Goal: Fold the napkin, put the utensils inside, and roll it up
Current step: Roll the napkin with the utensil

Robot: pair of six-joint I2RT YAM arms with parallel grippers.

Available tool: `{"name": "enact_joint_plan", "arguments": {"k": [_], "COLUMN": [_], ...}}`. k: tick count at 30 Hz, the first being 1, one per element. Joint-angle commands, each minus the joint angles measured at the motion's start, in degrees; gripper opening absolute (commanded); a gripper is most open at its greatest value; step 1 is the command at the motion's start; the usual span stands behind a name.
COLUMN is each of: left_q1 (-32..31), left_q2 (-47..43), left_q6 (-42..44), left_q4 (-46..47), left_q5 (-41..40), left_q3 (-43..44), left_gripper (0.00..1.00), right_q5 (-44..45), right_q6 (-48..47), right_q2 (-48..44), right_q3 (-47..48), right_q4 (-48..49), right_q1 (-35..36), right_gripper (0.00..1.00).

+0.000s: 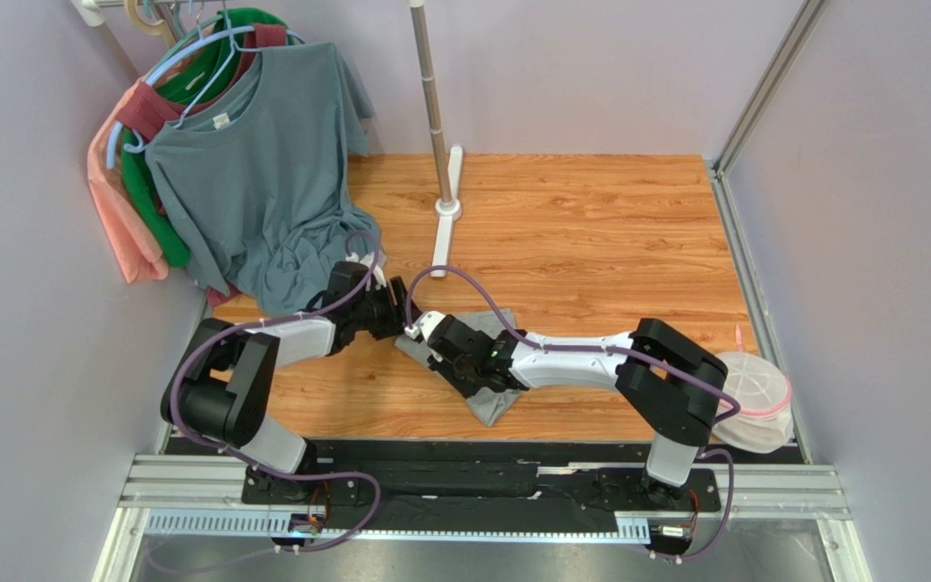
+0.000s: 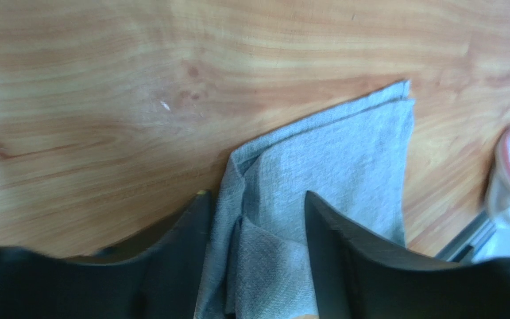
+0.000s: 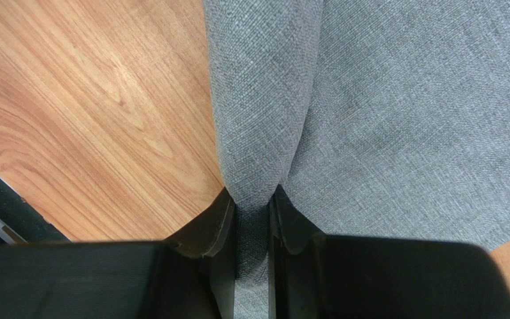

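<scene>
Right gripper (image 3: 252, 199): closed to a thin slit, pinching a raised ridge of napkin (image 3: 397, 119). Left gripper (image 2: 254, 212): jaws spread wide, straddling a folded edge of the same cloth, not clamping it. Napkin: grey, folded, lying on wooden table (image 1: 604, 230), middle, toward near edge; both grippers close together at its far-left end. Beyond: blue-grey T-shirt (image 1: 258, 158) on hanger, far left; upright pole (image 1: 432, 97), far centre; pink-rimmed white mesh bag (image 1: 759, 391), near right.
</scene>
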Motion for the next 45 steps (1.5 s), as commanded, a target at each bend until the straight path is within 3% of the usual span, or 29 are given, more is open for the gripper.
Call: {"name": "enact_joint_plan", "arguments": {"k": [1,2,6,13,20,30,36,45], "left_q1": [0.6,0.9,1.8,2.2,2.1,2.0,2.0,2.0], "left_q2": [-3.7,-4.3,-6.9,-12.0,-17.3,-17.1,-12.0,-12.1], "left_q6": [3.1,3.3,4.5,5.3,6.5,6.0,5.7,5.0], "left_q4": [-6.4,-7.2,-10.0,-7.4,-2.3,1.7,2.0,2.5], "left_q5": [-5.5,-6.1,-8.0,-8.9,-4.0,-1.9,-0.8,-2.3], "left_q3": [2.4,3.5,5.8,1.9,-5.2,-8.0,-7.4,-8.3], "left_gripper": [0.71,0.77,0.82,0.82,0.80,0.78,0.73,0.66], "right_q5": [-9.0,-11.2,-17.0,-27.4,-38.0,-45.0,-47.1,-48.9], "right_q6": [2.2,2.2,1.2,0.5,-0.4,-1.6,-2.2,-2.6], "right_q2": [1.9,1.7,2.0,3.8,6.5,12.9,15.3,17.9], "right_q3": [-4.6,-4.9,-6.0,-5.9,-5.0,-2.2,-1.2,1.3], "right_q4": [0.0,0.2,0.2,1.4,1.8,0.4,-0.1,-2.4], "right_q1": [-2.0,-2.5,-4.2,-8.8,-14.4,-18.6,-20.5,-22.2], "right_gripper": [0.08,0.08,0.07,0.06,0.06,0.05,0.05,0.06]}}
